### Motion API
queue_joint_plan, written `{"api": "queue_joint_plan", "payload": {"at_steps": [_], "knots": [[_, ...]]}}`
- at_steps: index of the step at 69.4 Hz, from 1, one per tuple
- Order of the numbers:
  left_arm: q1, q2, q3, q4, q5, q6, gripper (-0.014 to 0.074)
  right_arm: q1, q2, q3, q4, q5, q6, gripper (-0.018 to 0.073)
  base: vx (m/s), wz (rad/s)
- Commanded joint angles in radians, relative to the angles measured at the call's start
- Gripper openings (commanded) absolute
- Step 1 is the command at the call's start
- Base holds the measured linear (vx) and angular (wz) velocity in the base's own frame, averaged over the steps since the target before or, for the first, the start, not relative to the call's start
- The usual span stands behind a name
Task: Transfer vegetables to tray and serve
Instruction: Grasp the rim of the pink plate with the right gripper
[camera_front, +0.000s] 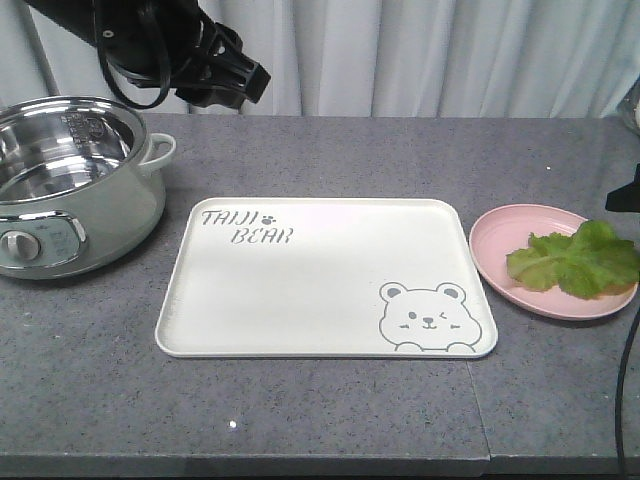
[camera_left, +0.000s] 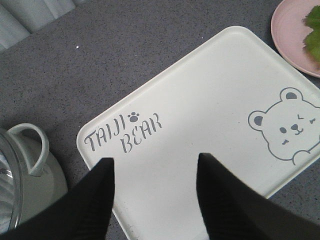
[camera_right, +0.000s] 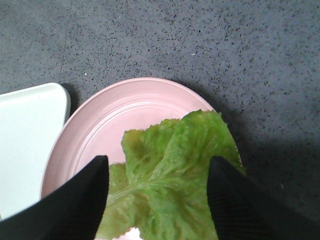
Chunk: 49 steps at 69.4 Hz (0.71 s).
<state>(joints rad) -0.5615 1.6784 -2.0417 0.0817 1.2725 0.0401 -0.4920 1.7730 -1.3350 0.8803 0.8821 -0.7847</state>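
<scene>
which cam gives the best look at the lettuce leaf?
Exterior front: the whole lettuce leaf shows, lying on the pink plate. Right wrist is closer but crops its lower end. Left wrist catches only green scraps at the edge.

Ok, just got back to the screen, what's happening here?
The right hand hangs open over the lettuce leaf, which lies on the pink plate; no grasp yet. The tray sits bare mid-table, between the plate and the electric pot. The left hand is open too, holding nothing, over the tray's lettered corner.
</scene>
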Motion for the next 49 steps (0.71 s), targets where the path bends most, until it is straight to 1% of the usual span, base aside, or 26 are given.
{"api": "queue_joint_plan", "payload": {"at_steps": [1,8,12,20,28,38,49], "knots": [[-0.003,-0.040,-0.027,-0.002,-0.023,-0.011,0.0356,0.016,-0.040,-0.059,0.004,-0.006,0.020,0.0431,0.00,0.00],[-0.003,-0.040,-0.027,-0.002,-0.023,-0.011,0.0356,0.012,-0.041,-0.090,-0.017,-0.002,0.071,0.0431,0.00,0.00],[-0.003,-0.040,-0.027,-0.002,-0.023,-0.011,0.0356,0.012,-0.043,-0.110,-0.078,0.004,0.130,0.0426,0.00,0.00],[-0.003,-0.040,-0.027,-0.002,-0.023,-0.011,0.0356,0.012,-0.047,-0.122,-0.240,0.048,0.247,0.0405,0.00,0.00],[-0.003,-0.040,-0.027,-0.002,-0.023,-0.011,0.0356,0.012,-0.047,-0.122,-0.350,0.093,0.344,0.0391,0.00,0.00],[-0.003,-0.040,-0.027,-0.002,-0.023,-0.011,0.0356,0.012,-0.046,-0.120,-0.397,0.188,0.437,0.0391,0.00,0.00],[-0.003,-0.040,-0.027,-0.002,-0.023,-0.011,0.0356,0.012,-0.045,-0.120,-0.399,0.232,0.455,0.0391,0.00,0.00]]}}
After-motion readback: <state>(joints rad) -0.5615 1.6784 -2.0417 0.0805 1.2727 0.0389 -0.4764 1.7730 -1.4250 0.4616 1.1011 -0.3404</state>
